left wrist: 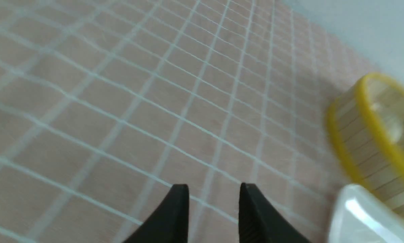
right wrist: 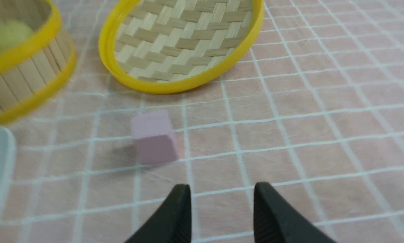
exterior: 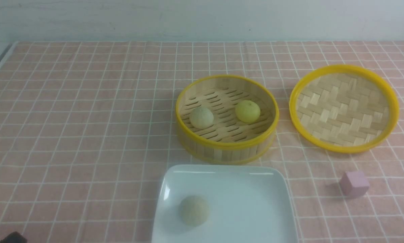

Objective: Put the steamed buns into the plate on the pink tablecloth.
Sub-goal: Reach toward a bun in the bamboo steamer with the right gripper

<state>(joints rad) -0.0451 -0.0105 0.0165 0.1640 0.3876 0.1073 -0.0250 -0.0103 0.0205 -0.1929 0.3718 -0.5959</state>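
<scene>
The left claw (left wrist: 214,190) hangs over bare cloth, its two black fingers a modest gap apart with nothing between them. The right claw (right wrist: 222,190) is parted and empty too, low near a small pink cube (right wrist: 154,138) that is no part of the job.

One pale beige round steamed bun (exterior: 193,210) lies on the glossy white square plate (exterior: 256,202), in its left half. Two more sit apart in the round yellow-rimmed bamboo steamer basket (exterior: 222,153): a second pale beige bun (exterior: 201,117) on the left and a yellow round bun (exterior: 247,111) on the right. The plate stands just in front of the basket on the salmon-pink white-gridded tablecloth (exterior: 70,135) covering the tabletop. A woven bamboo lid with a yellow rim (exterior: 343,108) lies to the basket's right.

The step in hand looks like fetching the next bun. The claw should come straight down inside the rim, straddle the ball at its widest and close gently, since it may roll. It should lift clear of the wall, then set the bun on the plate's free right half.

Only the front view shows where each bun lies, but it shows no claw plainly. The wrist views give the finger gaps. The left one shows the basket with parts of its buns, and a plate corner.
</scene>
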